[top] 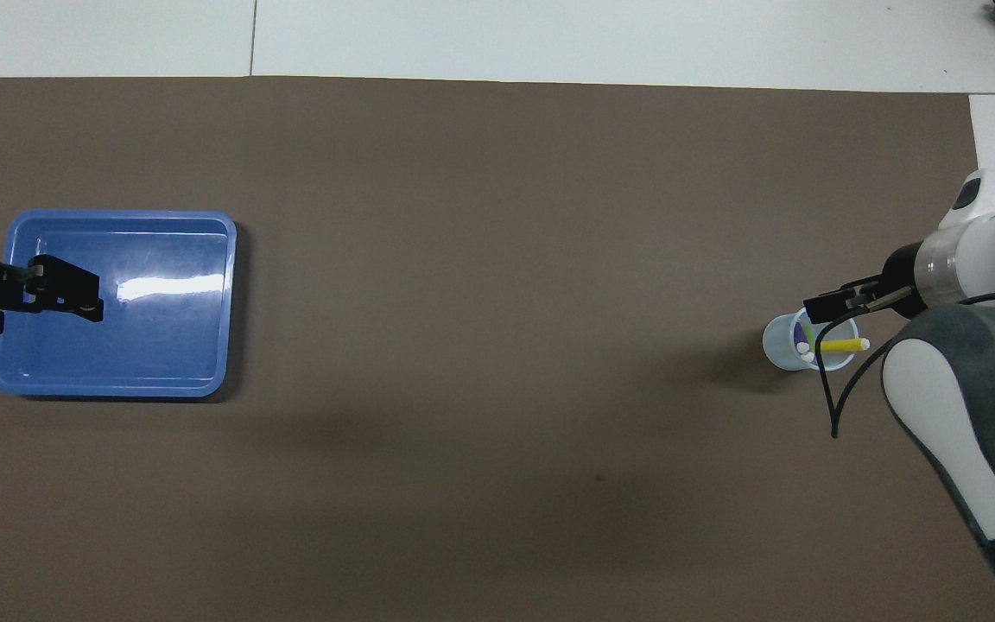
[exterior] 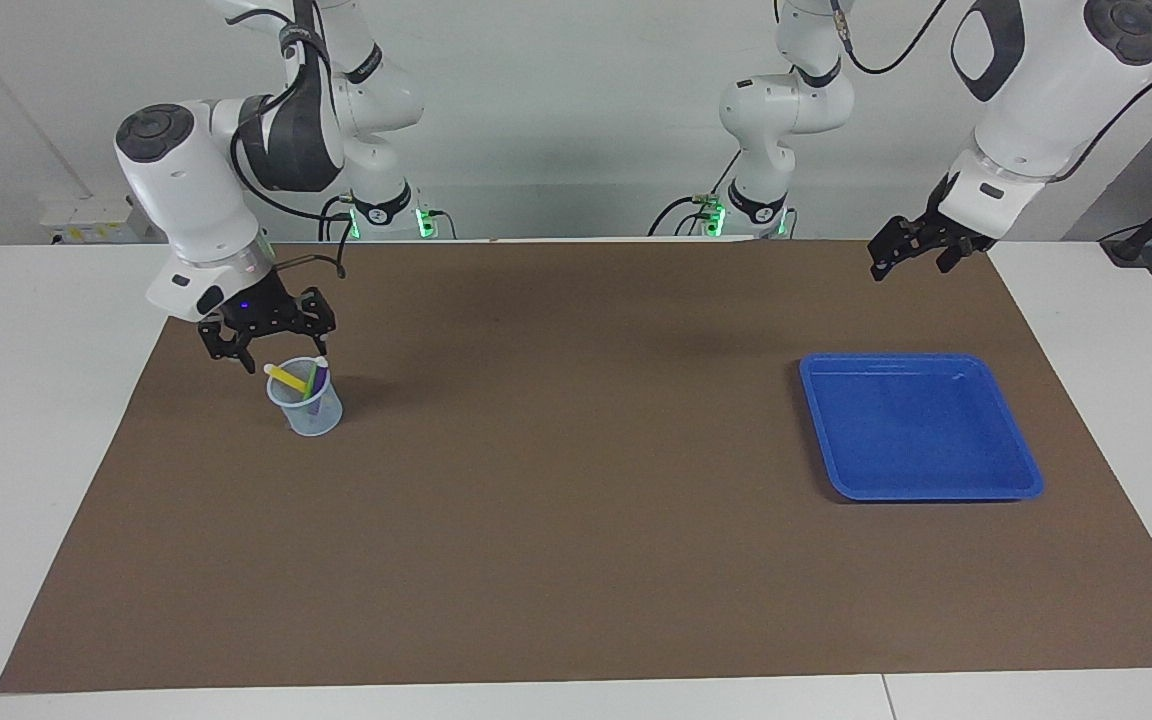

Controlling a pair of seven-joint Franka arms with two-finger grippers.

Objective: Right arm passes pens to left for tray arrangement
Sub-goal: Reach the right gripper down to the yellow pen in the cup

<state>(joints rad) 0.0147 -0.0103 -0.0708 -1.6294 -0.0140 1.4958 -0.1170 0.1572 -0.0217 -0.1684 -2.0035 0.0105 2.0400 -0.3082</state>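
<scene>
While the left fingers (exterior: 904, 256) wait open, the right fingers (exterior: 266, 340) hang wide, empty.

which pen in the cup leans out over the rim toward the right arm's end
The yellow pen: it slants across the cup, unlike the steeper green and purple ones.

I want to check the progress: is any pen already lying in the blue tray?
No, the blue tray holds nothing, and the pens all stand in the small cup under the open right gripper.
</scene>
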